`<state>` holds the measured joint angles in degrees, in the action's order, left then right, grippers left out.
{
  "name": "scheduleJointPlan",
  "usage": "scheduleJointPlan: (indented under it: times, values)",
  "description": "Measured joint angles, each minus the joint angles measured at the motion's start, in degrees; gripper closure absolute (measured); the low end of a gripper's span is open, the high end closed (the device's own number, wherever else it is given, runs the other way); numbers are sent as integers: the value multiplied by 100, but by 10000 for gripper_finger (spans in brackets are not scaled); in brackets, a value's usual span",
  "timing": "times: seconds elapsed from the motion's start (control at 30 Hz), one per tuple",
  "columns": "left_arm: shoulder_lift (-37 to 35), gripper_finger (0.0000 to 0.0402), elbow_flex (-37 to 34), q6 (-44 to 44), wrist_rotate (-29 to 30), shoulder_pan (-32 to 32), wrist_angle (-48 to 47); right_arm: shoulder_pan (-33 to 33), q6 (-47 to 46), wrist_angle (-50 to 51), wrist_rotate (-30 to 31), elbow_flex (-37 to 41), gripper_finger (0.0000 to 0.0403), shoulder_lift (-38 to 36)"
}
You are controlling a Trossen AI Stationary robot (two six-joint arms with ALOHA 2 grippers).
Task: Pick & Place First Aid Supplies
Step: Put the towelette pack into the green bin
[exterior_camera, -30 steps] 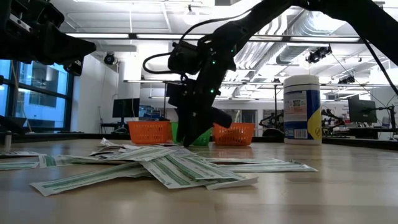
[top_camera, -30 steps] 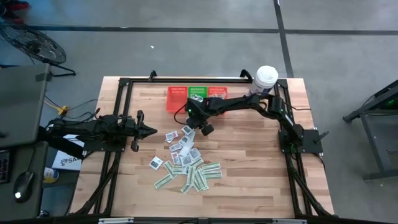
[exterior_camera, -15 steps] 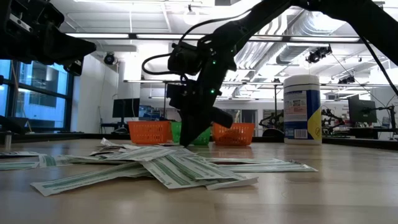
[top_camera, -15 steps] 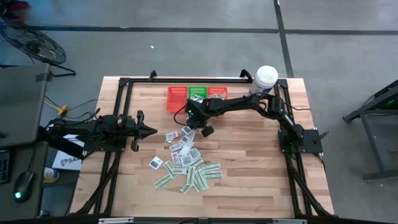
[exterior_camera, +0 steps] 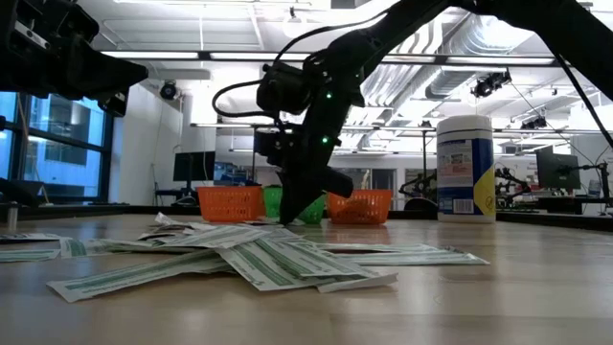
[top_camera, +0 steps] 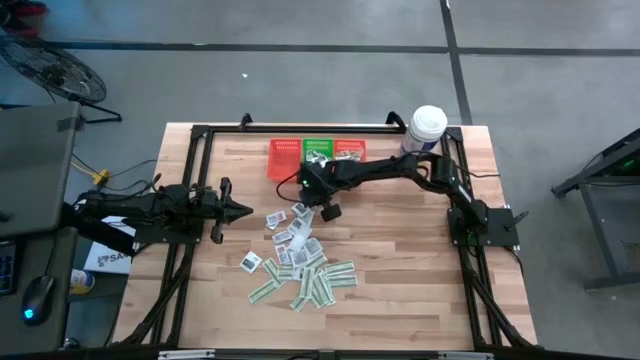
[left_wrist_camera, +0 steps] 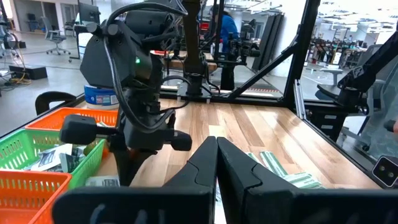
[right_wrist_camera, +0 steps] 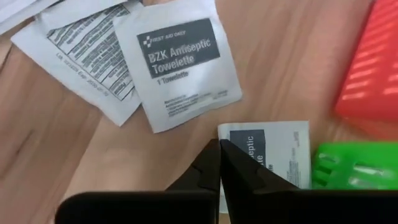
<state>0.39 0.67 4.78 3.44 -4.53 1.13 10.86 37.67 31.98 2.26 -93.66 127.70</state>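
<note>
The first aid supplies [top_camera: 300, 262] lie as a loose heap of white squarish packets and green-and-white strips on the middle of the wooden table. My right gripper [top_camera: 306, 200] is at the heap's far end, just in front of the mesh baskets, and is shut on one white packet [right_wrist_camera: 273, 155]. Two more white packets [right_wrist_camera: 180, 68] lie flat on the wood beyond it. My left gripper [top_camera: 245, 209] waits shut and holding nothing, above the table's left side. My right gripper pinches the white packet by one edge [right_wrist_camera: 233, 138] between its two fingers, which come down on it from above. The rest of the packet sticks out to one side of the fingertips. I cannot tell whether it is clear of the table.
A red basket [top_camera: 284, 157], a green one [top_camera: 318, 152] with packets in it and another red one [top_camera: 350, 150] stand in a row at the far edge. The white tub [top_camera: 426, 128] stands at the far right. Bare wood lies to the right of the heap.
My right gripper has shut at the heap's far end and has stayed low over the table, barely shifting.
</note>
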Motion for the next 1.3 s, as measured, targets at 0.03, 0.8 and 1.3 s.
scheduleJointPlan:
  times: [0.03, 0.8, 1.3]
  values:
    - [-1, 400, 0, 0, 1, 1, 0, -34, -50, 51, -5, 9, 402, -30]
    - [1, 400, 0, 0, 0, -1, 0, -523, -1176, 231, 786, 8, 402, -577]
    - [1, 400, 0, 0, 0, -1, 0, -180, -565, -79, 167, 8, 196, -226]
